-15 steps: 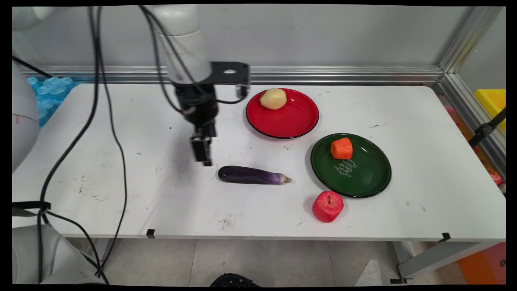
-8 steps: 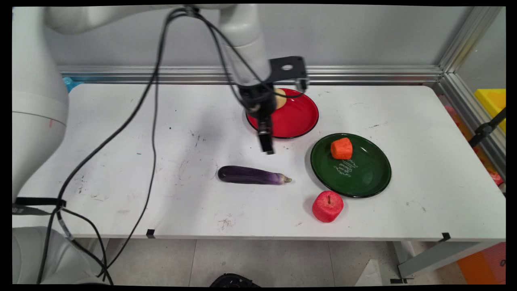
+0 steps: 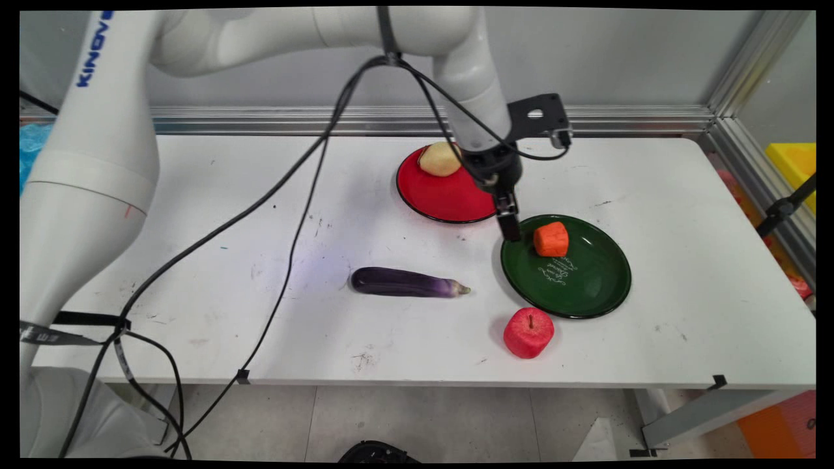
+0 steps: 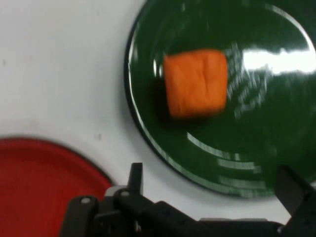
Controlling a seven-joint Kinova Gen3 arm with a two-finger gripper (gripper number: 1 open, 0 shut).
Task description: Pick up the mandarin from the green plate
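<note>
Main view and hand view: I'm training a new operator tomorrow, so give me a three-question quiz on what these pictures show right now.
1. True or false: the orange block lies on the red plate.
2. Which thing lies nearest the gripper? A) eggplant B) orange block C) red apple
3. Fill in: the potato rests on the ____ plate.

Key
1. False: it lies on the green plate.
2. B; the gripper hangs over the green plate's left rim, fingers apart in the hand view.
3. red
</note>
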